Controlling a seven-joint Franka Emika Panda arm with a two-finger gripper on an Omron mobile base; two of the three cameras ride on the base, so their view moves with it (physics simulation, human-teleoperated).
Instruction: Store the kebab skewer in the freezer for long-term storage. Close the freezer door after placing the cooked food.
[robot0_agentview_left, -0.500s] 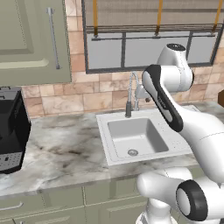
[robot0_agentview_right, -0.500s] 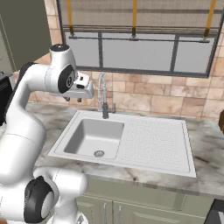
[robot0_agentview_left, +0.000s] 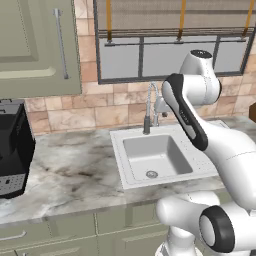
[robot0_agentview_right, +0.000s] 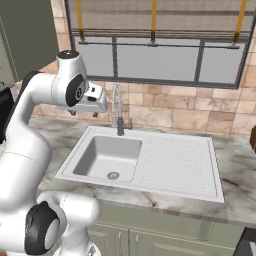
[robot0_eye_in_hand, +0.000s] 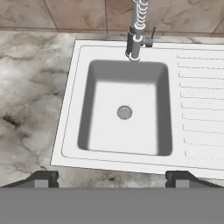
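Observation:
The kebab skewer, the freezer and the freezer door are out of view. My gripper hangs open above the front edge of a white sink, its two dark fingertips spread wide with nothing between them. In the right base view the white hand hovers high over the sink's left side, just left of the faucet.
A spring-neck faucet stands behind the basin, and a ribbed drainboard lies to its right. A black appliance sits on the marble counter at far left under a green wall cabinet. A brown object shows at the right edge.

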